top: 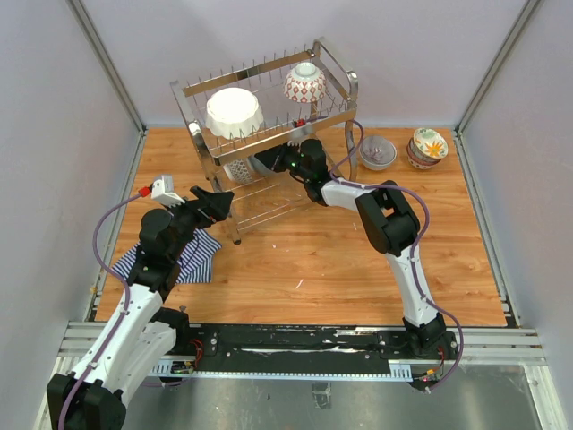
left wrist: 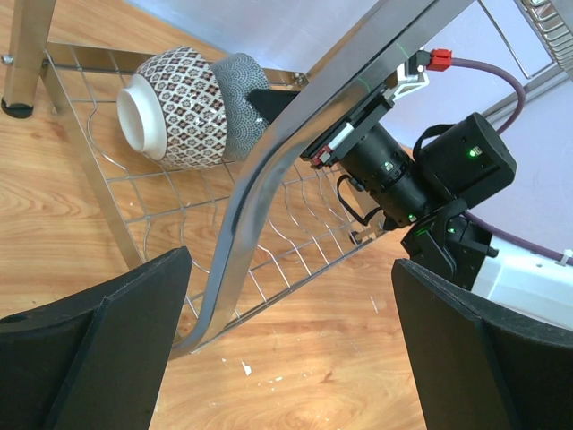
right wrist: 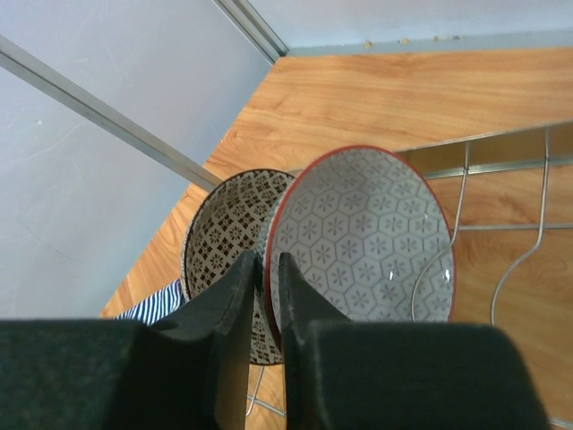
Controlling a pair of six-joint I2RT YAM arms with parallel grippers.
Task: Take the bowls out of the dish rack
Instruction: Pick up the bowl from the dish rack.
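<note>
The wooden bench (top: 358, 269) is enclosed by pale walls (top: 179, 36). Left fingers (left wrist: 98, 349) are spread; a red-rimmed bowl (right wrist: 367, 233) in the rack (top: 260, 70) is pinched by right fingers (right wrist: 224, 313).

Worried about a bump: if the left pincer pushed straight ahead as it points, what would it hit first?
Probably the curved chrome bar of the two-tier wire dish rack, crossing between the left pincer's open fingers, though depth is unclear.

No word, label, brand or number can be read in any of the three views. The red-rimmed bowl (right wrist: 358, 233) and the dark-patterned bowl (right wrist: 224, 224) just beside it carry only painted patterns, which are not letters or signs.
</note>
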